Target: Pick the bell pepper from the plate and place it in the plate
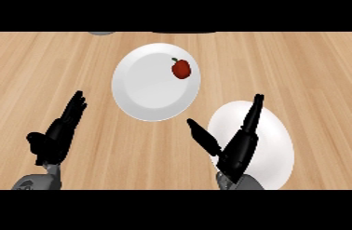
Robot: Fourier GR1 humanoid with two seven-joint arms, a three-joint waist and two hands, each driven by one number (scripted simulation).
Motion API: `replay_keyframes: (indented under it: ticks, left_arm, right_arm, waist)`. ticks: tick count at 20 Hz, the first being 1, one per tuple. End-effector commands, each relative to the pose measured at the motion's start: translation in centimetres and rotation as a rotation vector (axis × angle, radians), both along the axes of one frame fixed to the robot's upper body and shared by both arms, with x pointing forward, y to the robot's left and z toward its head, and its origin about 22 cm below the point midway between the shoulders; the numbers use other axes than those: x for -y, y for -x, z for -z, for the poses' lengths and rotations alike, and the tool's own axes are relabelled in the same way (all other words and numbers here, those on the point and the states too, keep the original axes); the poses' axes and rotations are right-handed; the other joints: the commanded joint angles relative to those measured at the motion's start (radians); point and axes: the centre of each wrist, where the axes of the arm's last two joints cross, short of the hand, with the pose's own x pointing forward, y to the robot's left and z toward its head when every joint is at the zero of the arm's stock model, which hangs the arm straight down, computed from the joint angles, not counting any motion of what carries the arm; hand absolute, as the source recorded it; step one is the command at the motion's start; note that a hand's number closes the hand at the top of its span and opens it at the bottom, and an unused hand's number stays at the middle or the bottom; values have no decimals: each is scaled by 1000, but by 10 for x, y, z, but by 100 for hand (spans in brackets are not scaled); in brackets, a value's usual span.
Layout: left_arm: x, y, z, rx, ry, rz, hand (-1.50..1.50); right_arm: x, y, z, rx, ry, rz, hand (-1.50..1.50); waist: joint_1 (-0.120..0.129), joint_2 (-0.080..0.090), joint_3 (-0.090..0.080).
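The bell pepper (181,68) sits in the plate (141,91) beyond the right hand (237,150), fingers straight above a second plate (276,145); left hand (56,138) open over bare table.

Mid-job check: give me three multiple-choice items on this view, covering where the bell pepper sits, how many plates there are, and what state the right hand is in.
1. Where is the red bell pepper?
A) on the far plate
B) on the near plate
C) on neither plate

2. How many white plates show?
A) one
B) two
C) three

3. The right hand is:
A) curled round the pepper
B) open, holding nothing
C) out of view

Answers:
1 A: the pepper lies on the far plate's upper right part.
2 B: one plate lies farther off and one under the right hand.
3 B: its fingers are straight, over the near plate and apart from the pepper.
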Motion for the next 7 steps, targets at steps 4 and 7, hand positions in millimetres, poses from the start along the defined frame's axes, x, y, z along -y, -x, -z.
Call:
replay_keyframes:
  ticks: [4, 7]
  left_arm:
    - [-8, 11, 2, 1, -14, 9, 0]
    - [-7, 9, -10, -7, 3, 18, 0]
  right_arm:
    - [16, 33, 37, -4, -11, 15, -150]
    - [42, 23, 38, 9, 16, 45, -150]
  waist:
    - [3, 2, 0]
    - [5, 2, 0]
